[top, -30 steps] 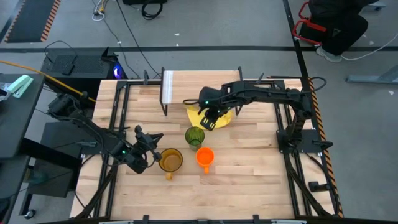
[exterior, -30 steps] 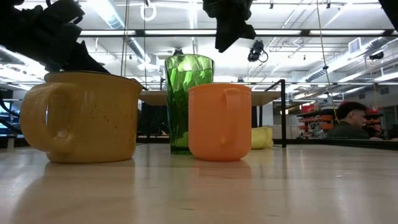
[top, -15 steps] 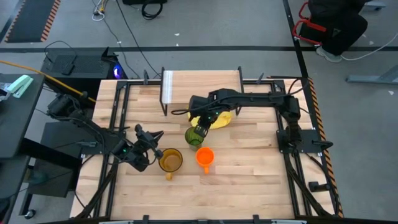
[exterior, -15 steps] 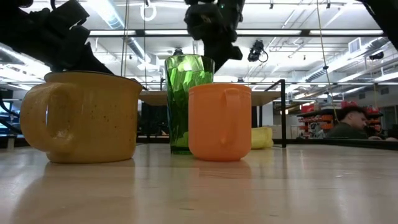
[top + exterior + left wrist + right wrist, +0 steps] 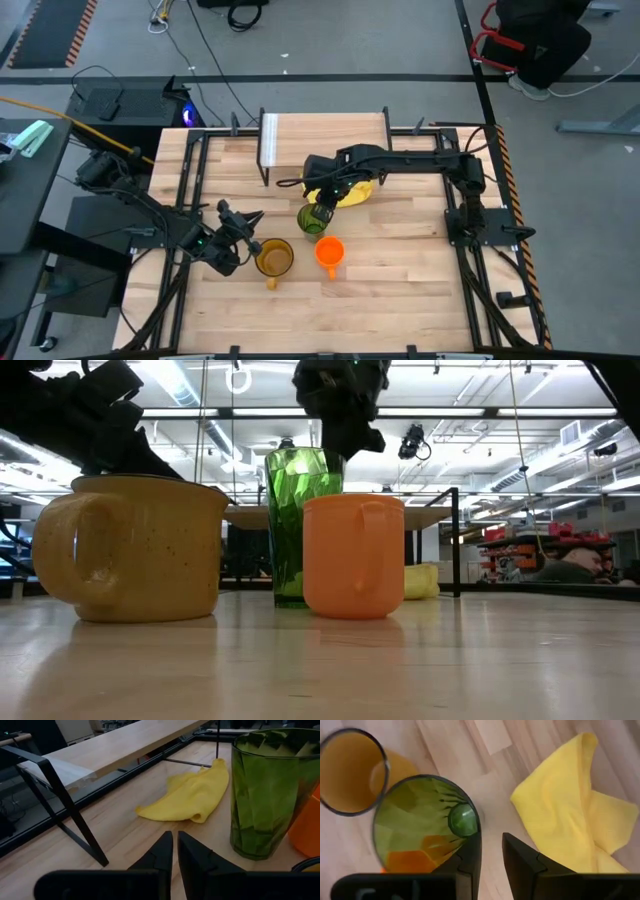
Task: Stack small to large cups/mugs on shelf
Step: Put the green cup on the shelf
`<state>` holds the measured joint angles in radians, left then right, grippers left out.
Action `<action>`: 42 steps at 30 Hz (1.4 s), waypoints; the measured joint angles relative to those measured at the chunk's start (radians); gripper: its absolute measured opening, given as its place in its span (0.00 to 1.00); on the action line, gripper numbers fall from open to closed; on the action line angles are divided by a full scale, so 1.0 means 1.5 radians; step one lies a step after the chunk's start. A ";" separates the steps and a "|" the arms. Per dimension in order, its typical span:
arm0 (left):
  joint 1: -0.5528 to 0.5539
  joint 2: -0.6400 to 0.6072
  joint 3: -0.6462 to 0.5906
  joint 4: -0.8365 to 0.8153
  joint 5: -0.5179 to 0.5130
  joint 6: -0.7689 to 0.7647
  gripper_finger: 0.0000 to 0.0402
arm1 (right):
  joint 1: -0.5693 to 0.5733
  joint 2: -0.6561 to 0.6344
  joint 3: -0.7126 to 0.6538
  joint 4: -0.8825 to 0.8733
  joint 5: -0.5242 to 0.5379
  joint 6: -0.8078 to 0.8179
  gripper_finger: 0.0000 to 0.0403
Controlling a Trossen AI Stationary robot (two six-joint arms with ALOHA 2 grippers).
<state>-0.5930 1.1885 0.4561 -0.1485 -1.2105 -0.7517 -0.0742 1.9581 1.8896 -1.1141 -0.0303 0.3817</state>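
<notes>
Wooden surface point(image 5: 400, 250), frame centre: right gripper point(image 5: 321, 208) hangs over the upright green tumbler point(image 5: 313, 218), fingers apparently parted astride its rim; left gripper point(image 5: 247, 244), fingers nearly closed, empty.

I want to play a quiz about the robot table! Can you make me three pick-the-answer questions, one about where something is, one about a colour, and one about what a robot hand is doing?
1. Where is the yellow cloth?
A. on the table behind the green cup
B. inside the orange mug
C. on the shelf

2. What colour is the tall cup?
A. blue
B. green
C. red

3. What is the right gripper doing?
A. lying on the cloth
B. holding the orange mug
C. hanging open at the green cup's rim

Answers: 1 A, the cloth lies flat on the wood past the cup. 2 B, it looks green in every view. 3 C, the right wrist view shows one finger over the rim, the other outside.
</notes>
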 joint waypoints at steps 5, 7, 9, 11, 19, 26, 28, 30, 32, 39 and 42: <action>0.000 0.000 0.000 0.003 0.002 0.000 0.09 | 0.009 -0.012 0.002 -0.002 0.004 0.005 0.21; 0.000 0.000 0.000 0.004 0.002 0.000 0.10 | 0.014 -0.011 0.001 -0.003 0.003 0.005 0.21; 0.000 0.000 0.000 0.006 0.002 0.000 0.10 | 0.019 -0.009 0.001 -0.007 0.003 0.006 0.21; 0.000 0.000 0.000 0.006 0.003 0.000 0.10 | 0.021 -0.003 0.001 -0.015 0.004 0.007 0.21; 0.000 0.000 0.000 0.007 0.017 0.002 0.08 | 0.023 0.001 0.001 -0.020 0.017 0.006 0.21; 0.000 0.000 0.000 0.007 0.018 0.003 0.10 | 0.037 0.005 0.001 -0.020 0.018 0.007 0.21; 0.000 0.000 0.000 0.007 0.018 0.003 0.10 | 0.041 0.006 0.001 -0.018 0.019 0.006 0.21; 0.000 0.000 0.000 0.007 0.018 0.003 0.09 | 0.044 0.006 0.001 -0.014 0.020 0.006 0.21; 0.000 0.000 0.000 0.007 0.018 0.003 0.08 | 0.047 0.006 0.001 -0.014 0.020 0.007 0.21; 0.000 0.000 0.000 0.007 0.020 0.003 0.09 | 0.047 0.003 -0.017 0.001 0.022 0.010 0.21; 0.000 0.000 0.000 0.007 0.020 0.003 0.10 | 0.047 0.001 -0.025 0.005 0.023 0.010 0.21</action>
<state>-0.5930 1.1885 0.4564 -0.1387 -1.1797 -0.7479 -0.0033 1.9598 1.8520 -1.1066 0.0040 0.3965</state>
